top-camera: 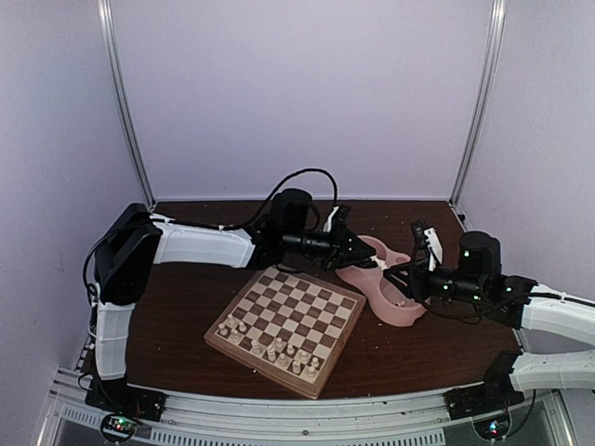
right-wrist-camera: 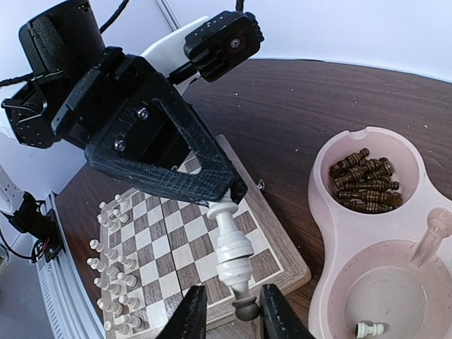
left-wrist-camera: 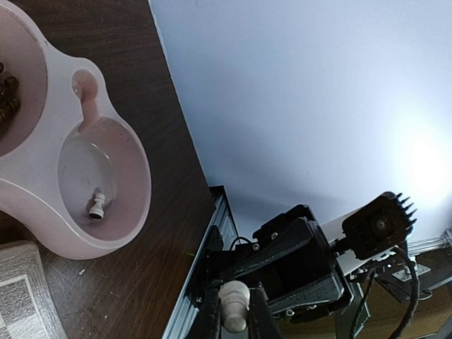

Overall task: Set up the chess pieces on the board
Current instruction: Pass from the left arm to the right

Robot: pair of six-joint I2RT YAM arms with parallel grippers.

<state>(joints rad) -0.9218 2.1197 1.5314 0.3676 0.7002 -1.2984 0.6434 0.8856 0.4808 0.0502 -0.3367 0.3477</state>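
A cream chess piece [right-wrist-camera: 234, 248] hangs in the air between my two grippers, beside the far right corner of the board [right-wrist-camera: 176, 233]. My left gripper [right-wrist-camera: 226, 201] is shut on its top end; the left wrist view shows the same piece [left-wrist-camera: 234, 300] pinched between the fingers [left-wrist-camera: 258, 319]. My right gripper [right-wrist-camera: 232, 302] stands open around the piece's dark felt base, with a gap on its left side. Several cream chess pieces [right-wrist-camera: 113, 282] stand in two rows on the board [top-camera: 270, 367]. Both grippers meet between the board and the bowl [top-camera: 386, 293].
The pink double bowl [right-wrist-camera: 318, 205] lies right of the board. One compartment holds several dark brown pieces [right-wrist-camera: 364, 185]; the other holds one cream piece [right-wrist-camera: 369, 328], also visible as a small cream piece [left-wrist-camera: 96, 205]. The table's metal edge rail [left-wrist-camera: 205, 268] runs nearby.
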